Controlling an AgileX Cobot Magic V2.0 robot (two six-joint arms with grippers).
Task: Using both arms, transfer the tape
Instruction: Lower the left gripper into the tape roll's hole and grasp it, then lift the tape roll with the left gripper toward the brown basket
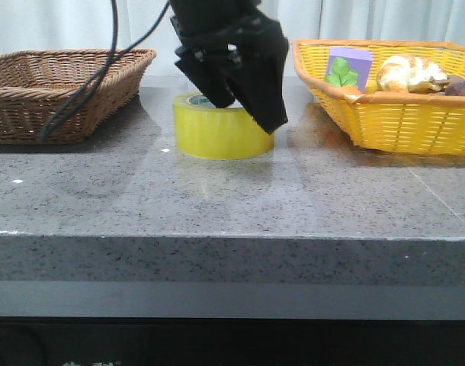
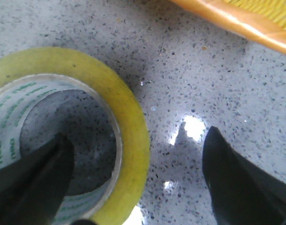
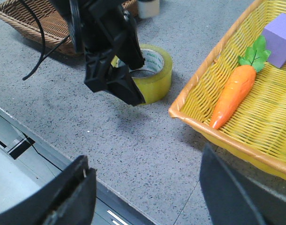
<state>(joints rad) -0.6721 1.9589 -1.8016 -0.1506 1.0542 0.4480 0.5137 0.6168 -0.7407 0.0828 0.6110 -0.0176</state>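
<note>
Currently my left gripper [image 1: 244,103] is spread wide, straddling the tape [image 1: 217,136] wall on the stone table [image 1: 217,206], one finger in the core for a rim pinch; my right gripper [image 3: 147,192] waits unclenched and empty.

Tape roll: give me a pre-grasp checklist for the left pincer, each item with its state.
1. Left pincer open: ok.
2. Pincer straddles the wall of the tape, one finger in the core, one outside: ok.
3. Tape lies flat on the table: ok.
4. Yellow basket clear of the outer finger: ok.
5. Fingers low enough on the wall: cannot tell.
6. Right pincer open, away from the tape: ok.
</note>
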